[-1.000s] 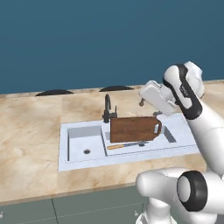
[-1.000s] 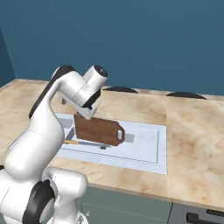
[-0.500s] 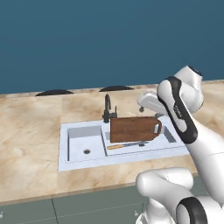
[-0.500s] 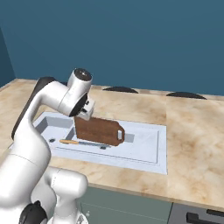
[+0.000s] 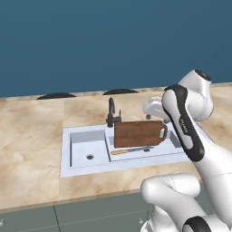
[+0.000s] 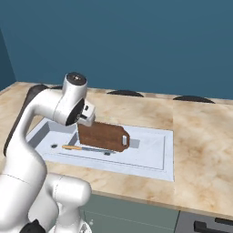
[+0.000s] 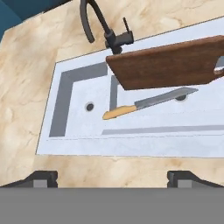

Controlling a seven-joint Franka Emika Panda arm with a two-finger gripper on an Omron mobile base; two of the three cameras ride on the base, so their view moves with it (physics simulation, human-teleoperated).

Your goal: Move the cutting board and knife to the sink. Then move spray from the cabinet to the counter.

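cutting board [image 5: 137,133] leans on edge in the sink [image 5: 81,156], tilted against the back wall just beside the dark faucet [image 5: 111,113], its loop handle toward the right end in the left base view. knife [image 7: 148,102] lies flat on the sink floor just in front of the board, orange-tan handle pointing toward the drain [image 7: 89,106], blade toward the board's handle end. gripper [image 7: 111,177] hangs above the near rim of the sink over the beige marble surface [image 5: 31,136], its jaws spread wide with nothing between them, well apart from board and knife.
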